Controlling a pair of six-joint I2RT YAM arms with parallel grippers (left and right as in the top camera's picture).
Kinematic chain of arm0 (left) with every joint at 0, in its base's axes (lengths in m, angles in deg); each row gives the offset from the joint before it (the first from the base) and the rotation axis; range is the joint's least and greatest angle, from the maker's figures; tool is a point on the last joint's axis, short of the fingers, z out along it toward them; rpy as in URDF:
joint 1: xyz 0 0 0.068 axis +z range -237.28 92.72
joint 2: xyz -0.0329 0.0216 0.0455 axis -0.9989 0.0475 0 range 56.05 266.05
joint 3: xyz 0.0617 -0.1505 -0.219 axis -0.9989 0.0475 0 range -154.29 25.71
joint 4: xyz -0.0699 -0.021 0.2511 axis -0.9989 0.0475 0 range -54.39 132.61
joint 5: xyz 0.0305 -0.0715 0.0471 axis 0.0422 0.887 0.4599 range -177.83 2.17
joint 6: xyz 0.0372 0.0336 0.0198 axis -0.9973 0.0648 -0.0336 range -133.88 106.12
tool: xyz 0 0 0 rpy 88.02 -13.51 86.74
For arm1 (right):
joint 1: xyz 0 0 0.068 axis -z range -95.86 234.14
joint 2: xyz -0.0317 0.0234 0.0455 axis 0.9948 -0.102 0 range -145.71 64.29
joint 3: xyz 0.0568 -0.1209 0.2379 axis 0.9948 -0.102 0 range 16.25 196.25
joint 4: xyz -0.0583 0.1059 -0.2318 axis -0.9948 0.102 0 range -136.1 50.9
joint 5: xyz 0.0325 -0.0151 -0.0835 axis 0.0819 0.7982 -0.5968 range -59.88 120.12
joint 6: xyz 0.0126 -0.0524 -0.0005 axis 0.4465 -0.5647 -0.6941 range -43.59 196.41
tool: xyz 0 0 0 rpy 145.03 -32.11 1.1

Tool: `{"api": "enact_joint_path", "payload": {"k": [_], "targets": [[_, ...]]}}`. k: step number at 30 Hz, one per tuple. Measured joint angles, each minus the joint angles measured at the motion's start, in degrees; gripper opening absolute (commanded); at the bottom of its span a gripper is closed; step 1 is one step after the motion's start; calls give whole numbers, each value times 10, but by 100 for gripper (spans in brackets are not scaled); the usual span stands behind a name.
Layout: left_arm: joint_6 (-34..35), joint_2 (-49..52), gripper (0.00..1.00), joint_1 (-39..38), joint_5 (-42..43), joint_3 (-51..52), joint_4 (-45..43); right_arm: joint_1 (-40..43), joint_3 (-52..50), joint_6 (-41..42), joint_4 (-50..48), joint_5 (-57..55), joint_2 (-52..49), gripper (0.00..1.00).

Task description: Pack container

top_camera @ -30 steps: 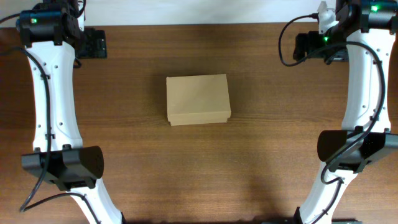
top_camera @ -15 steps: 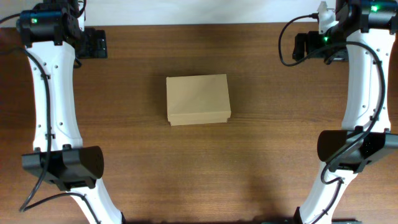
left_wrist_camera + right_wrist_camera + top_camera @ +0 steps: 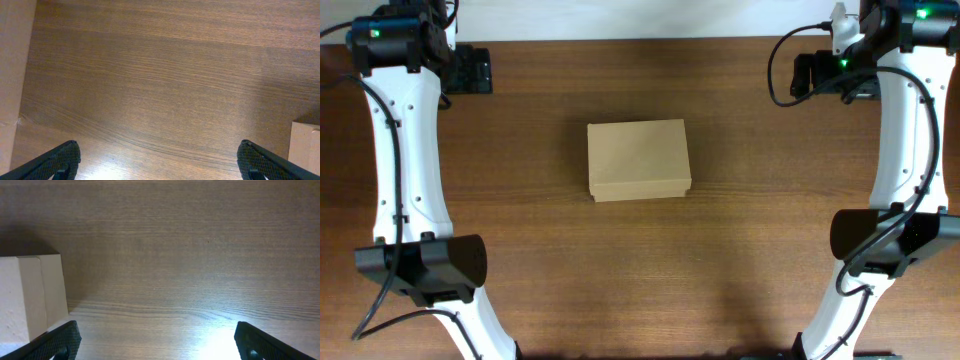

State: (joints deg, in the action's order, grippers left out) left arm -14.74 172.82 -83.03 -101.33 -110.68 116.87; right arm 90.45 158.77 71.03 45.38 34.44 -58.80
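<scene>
The container, a plain brown cardboard box, sits shut with its lid down in the middle of the wooden table. A corner of it shows at the lower right of the left wrist view and its side shows at the left of the right wrist view. My left gripper is at the far left corner of the table, open and empty. My right gripper is at the far right corner, open and empty. Both are well apart from the box. No stationery items are in view.
The wooden table has bare wood all round the box. The far table edge runs just behind both grippers. A paler strip lies along the left side of the left wrist view.
</scene>
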Motion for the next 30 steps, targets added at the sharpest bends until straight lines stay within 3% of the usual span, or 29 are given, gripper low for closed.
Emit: {"api": "enact_joint_path", "payload": {"k": [4, 11, 15, 20, 24, 30], "targets": [[0, 0, 100, 0, 0, 0, 0, 0, 0, 0, -42, 15, 0, 99], [0, 0, 100, 0, 0, 0, 0, -2, -12, 0, -236, 96, 29, 99], [0, 0, 100, 0, 0, 0, 0, -12, -77, 0, -360, 111, 98, 99], [0, 0, 100, 0, 0, 0, 0, -27, -258, 0, -529, 121, 241, 99], [0, 0, 100, 0, 1, 0, 0, -28, -474, 0, -658, 123, 395, 99], [0, 0, 100, 0, 2, 0, 0, -28, -767, 0, -727, 123, 646, 99]]}}
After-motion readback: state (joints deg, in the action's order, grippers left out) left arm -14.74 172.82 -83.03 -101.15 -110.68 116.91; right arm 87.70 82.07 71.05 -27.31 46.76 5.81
